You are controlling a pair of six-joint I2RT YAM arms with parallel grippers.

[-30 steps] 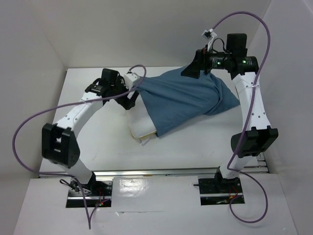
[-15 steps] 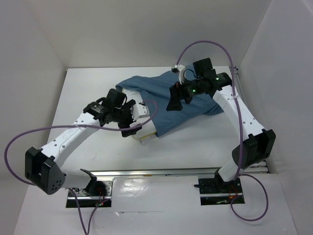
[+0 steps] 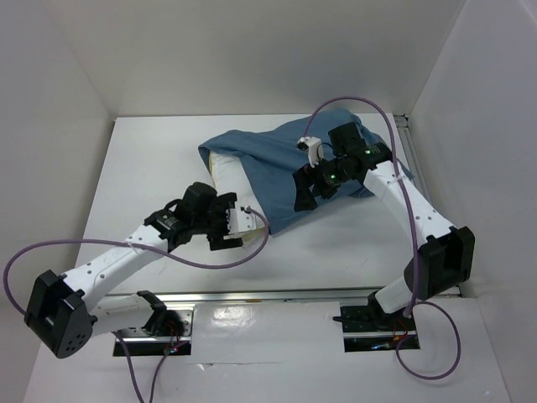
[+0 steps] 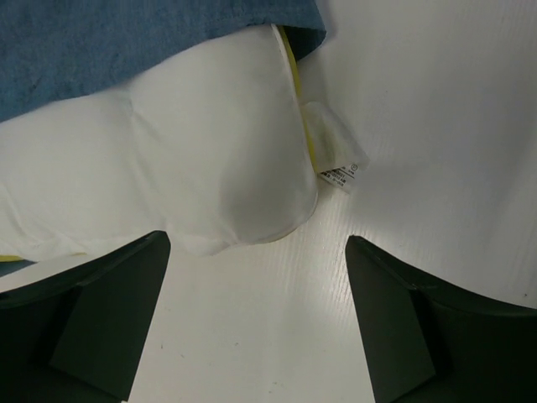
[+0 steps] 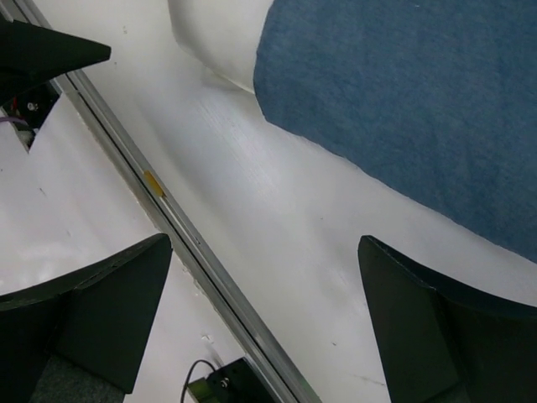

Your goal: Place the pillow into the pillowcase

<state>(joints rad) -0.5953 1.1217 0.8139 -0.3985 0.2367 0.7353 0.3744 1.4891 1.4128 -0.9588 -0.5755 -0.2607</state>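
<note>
Pillowcase [image 3: 294, 164] of wrinkly dusty-blue cloth lies mid-table overhead, a soft white rectangular pillow [image 3: 225, 170] poking out left. The left gripper [image 3: 231, 228] and right gripper [image 3: 304, 191] are both spread. Left wrist: the pillow's yellow-edged corner and small white tag [image 4: 336, 157]. Right wrist: blue hem beyond wide jaws.

The small white fabric tag [image 4: 336, 155] on the soft white pillow [image 4: 193, 151], right of centre in the left wrist view, bears tiny dark print, too small to read.

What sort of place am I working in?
Likely a lab test cell: plain white walls box in a white table, a metal rail lines its near edge, pillow and pillowcase are props.
</note>
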